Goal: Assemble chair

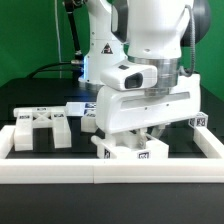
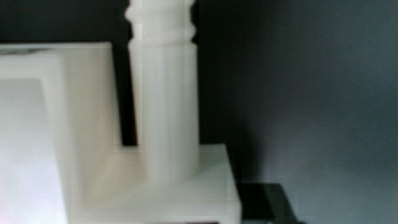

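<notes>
Standing upright, smooth white rounded leg (image 2: 164, 100), seemingly plastic, beside blocky seat part (image 2: 45, 130)

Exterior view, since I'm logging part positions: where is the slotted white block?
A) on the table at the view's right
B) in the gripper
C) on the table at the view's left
C: the slotted white block lies on the dark table at the exterior view's left, behind the white rail.

The leg (image 2: 164, 90) looks like matt white plastic, faintly lined along its shaft. The block (image 2: 199, 195) it stands in is the same plastic, smooth and dull. Above the matt white rail (image 1: 110, 178), the arm (image 1: 150, 40) has glossier white shells. Inside the rail, the table (image 1: 30, 100) is matt black.
</notes>
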### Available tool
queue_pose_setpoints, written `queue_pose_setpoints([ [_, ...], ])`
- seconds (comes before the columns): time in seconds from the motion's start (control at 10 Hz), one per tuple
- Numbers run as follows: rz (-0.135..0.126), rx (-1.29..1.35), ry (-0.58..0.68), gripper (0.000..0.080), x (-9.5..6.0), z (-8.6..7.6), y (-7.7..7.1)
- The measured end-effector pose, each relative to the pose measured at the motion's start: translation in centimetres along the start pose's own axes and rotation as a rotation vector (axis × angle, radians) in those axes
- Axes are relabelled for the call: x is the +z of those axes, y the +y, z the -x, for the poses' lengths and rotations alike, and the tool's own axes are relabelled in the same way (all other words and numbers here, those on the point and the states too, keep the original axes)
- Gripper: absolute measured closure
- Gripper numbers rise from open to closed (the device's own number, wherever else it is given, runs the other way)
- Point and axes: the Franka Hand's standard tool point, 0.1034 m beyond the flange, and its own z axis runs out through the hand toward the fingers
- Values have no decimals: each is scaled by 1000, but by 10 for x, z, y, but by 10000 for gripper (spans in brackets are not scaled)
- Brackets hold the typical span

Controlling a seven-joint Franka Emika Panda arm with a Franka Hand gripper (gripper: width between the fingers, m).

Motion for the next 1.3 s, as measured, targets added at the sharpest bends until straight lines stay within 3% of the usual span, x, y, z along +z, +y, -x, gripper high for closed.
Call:
queue_pose_setpoints([
  [0.5, -9, 142, -10, 765, -3, -39, -30],
  [0.9, -38, 232, -73, 765, -13, -52, -40],
  [1.3, -45, 238, -90, 765, -11, -57, -53],
])
